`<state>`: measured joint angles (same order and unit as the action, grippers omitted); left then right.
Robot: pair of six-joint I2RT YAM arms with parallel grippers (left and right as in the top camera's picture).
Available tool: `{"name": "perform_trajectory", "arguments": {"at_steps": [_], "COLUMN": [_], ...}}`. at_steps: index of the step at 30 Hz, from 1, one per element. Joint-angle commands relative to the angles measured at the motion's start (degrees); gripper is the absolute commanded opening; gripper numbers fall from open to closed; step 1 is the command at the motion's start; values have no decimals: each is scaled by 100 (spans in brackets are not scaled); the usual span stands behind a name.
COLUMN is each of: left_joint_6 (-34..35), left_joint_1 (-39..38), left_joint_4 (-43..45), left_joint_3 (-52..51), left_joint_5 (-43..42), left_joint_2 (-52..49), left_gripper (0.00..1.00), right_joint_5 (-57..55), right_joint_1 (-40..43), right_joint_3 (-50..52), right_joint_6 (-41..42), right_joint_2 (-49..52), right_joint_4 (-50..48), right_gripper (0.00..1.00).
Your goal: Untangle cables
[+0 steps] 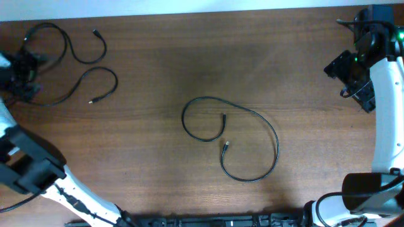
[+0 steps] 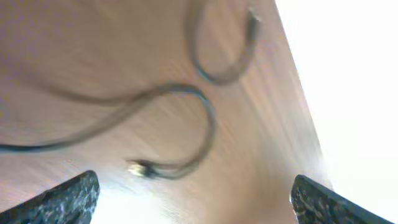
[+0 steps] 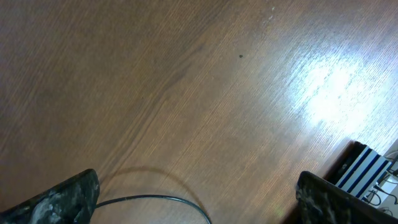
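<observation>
Speckled fingertips (image 2: 74, 199) of the left gripper (image 2: 199, 202) stand spread wide at the lower corners of its wrist view, and beyond them, blurred on the wooden table (image 2: 93, 37), lie a lower cable (image 2: 211, 127) curling to a metallic plug and an upper cable (image 2: 217, 81) hooked near the top edge. Overhead, both rest in the upper left beside that gripper, while a third cable (image 1: 277, 146) lies alone in a loose loop at centre. The right gripper (image 3: 199, 202), upper right overhead, is likewise spread, holding nothing.
</observation>
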<state>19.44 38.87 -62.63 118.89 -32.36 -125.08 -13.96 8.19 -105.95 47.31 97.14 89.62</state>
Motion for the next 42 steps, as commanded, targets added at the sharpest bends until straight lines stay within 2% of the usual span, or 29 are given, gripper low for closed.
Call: {"name": "perform_trajectory", "arguments": {"at_steps": [1, 2, 3, 8, 10, 14, 17, 20, 21, 27, 29, 33, 34, 36, 40, 42], "left_joint_6": [-1825, -2299, -2684, -2691, -3115, -3112, -2909, -1598, -1405, -1410, -1408, -1279, -1276, -1255, -933, -918], "left_joint_1": [-1113, -1436, -2100, -4701, -5733, -6909, -7381, -7517, -7525, -7783, -8035, -8496, -8614, -8762, -8850, -8850], "left_joint_4": [-595, -758, -868, -968, -986, -1296, -1687, -1947, -1932, -2243, -2164, -1906, -1836, -1652, -916, -564], "left_joint_3": [111, 103, 13, -343, -348, -391, -391, -391, -426, -1137, -1464, -2033, -2194, -2339, -2785, -3067], "left_joint_5": [-1307, -1272, -984, 1134, 1513, 2116, 2127, 2127, 2127, 2103, 1818, 1821, 1818, 1818, 1825, 1829], "left_joint_2": [166, 166, 166, 133, 131, 131, 131, 131, 131, 129, 129, 129, 129, 129, 129, 129], "left_gripper": [99, 99, 99, 99, 99, 99, 99, 99, 99, 99, 99, 100, 95, 75, 70, 56], "right_joint_5": [-90, -90, -90, -90, -90, -90, -90, -87, -90, -90, -90, -90, -90, -90, -90, -90], "right_joint_1": [9, 9, 9, 9, 9, 9, 9, 9, 9, 9, 9, 9, 9, 9, 9, 9], "right_joint_3": [-7, -7, -7, -7, -7, -7, -7, -7, -7, -7, -7, -7, -7, -7, -7, -7], "right_joint_6": [-37, -37, -37, -35, -37, -37, -37, -37, -37, -37, -37, -37, -37, -37, -37, -37], "right_joint_2": [-28, -28, -28, -28, -28, -28, -28, -28, -28, -28, -28, -28, -28, -28, -28, -28], "right_joint_4": [13, 13, 15, 13, 13, 13, 13, 13, 13, 13, 13, 13, 13, 13, 13, 13], "right_gripper": [98, 98, 98, 98, 98, 98, 98, 98, 98, 98, 98, 98, 98, 98, 98, 99]}}
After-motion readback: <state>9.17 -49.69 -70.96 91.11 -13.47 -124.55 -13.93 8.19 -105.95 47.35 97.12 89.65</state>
